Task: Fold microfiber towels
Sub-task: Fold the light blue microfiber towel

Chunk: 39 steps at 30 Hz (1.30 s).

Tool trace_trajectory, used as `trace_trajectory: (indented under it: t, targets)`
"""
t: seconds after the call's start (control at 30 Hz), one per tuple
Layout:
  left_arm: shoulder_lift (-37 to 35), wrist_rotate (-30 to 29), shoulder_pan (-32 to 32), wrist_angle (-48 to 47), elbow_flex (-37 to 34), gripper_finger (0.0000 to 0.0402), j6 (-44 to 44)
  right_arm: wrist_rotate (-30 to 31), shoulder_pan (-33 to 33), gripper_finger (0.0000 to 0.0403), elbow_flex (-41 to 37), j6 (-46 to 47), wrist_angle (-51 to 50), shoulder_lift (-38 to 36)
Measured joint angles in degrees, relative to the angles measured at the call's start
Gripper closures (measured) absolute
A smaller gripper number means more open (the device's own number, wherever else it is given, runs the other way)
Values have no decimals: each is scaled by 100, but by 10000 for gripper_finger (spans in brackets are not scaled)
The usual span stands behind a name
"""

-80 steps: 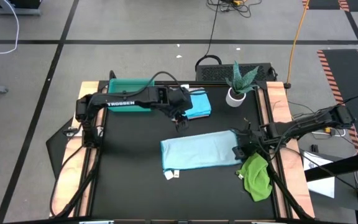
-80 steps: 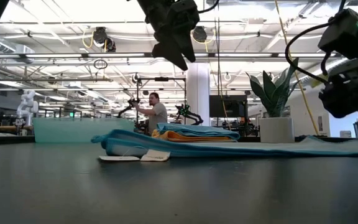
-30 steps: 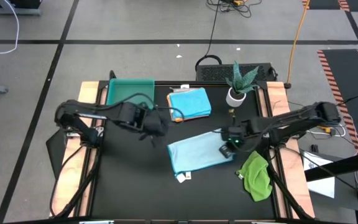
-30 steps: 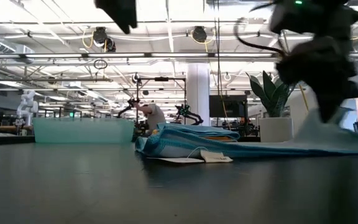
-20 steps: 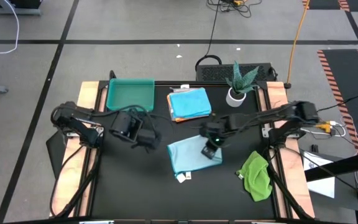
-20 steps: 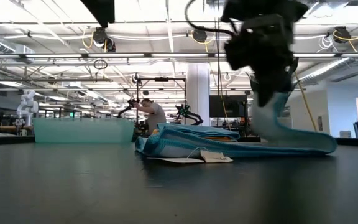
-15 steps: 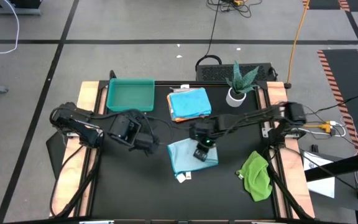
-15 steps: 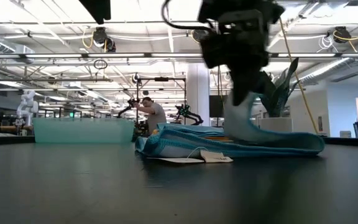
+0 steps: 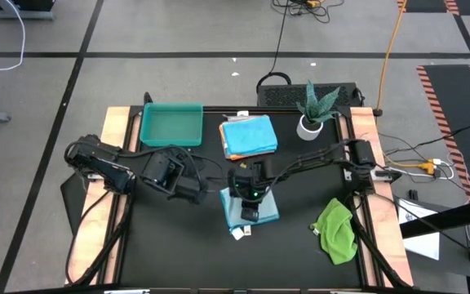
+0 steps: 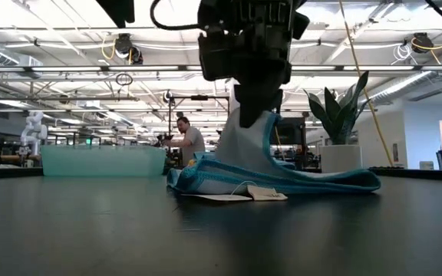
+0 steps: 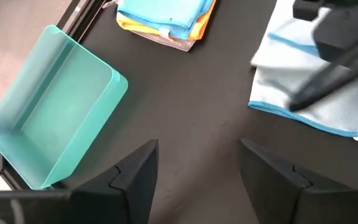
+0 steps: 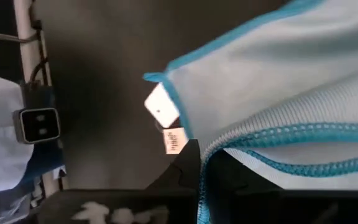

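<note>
Over mid-table, right end effector (image 9: 250, 201) clenching pale blue towel (image 9: 254, 211) edge, carried leftward since earlier; fold now doubled.

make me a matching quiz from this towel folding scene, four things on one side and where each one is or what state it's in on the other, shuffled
Things:
1. pale blue towel
2. green towel
3. teal tray
4. left gripper

Places or states:
A. crumpled at the table's right edge
B. open, holding nothing, beside the towel being folded
C. empty, at the table's far left corner
D. one edge pinched in the right gripper and carried over its own other half

Pairs: 1-D, 2-A, 3-C, 4-B
</note>
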Motion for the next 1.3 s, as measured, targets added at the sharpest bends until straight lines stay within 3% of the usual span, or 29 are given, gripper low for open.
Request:
trace_trajectory:
  t: [0.47, 0.7, 0.93, 1.17, 1.3]
  targets:
    - [0, -37, 43, 7, 0, 183, -304, -118, 71, 403, 8, -183, 879, 56]
    - [2, -35, 43, 35, 0, 183, -305, -118, 93, 397, -347, -337, 1267, 194]
    - [2, -34, 43, 129, 0, 183, -303, -104, 74, 326, -476, -519, 1794, 188]
    - [2, -54, 185, 334, 0, 183, -284, -276, 69, 253, -474, -101, 2806, 57]
    - [2, -60, 330, 365, 2, 183, -320, -392, 24, 240, -474, -280, 2461, -209]
